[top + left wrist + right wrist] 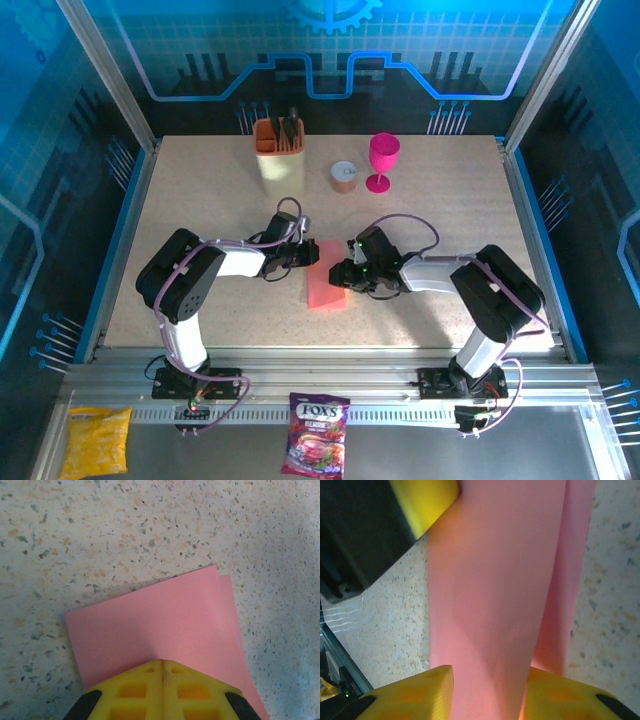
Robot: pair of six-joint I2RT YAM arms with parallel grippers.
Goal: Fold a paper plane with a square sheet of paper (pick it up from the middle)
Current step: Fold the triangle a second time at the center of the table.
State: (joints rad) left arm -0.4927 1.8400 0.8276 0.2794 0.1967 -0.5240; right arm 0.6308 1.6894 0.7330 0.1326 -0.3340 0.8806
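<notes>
My left gripper (162,663): pressed together, tips atop the square sheet of paper (160,620).
My right gripper (490,679): spread, sheet between my fingers.

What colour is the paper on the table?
The paper is plain salmon pink, clearest in the left wrist view.

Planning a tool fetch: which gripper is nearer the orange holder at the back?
Left. The left gripper sits at the pink paper, in front and slightly right of the orange holder; the right gripper is farther right and farther forward.
</notes>
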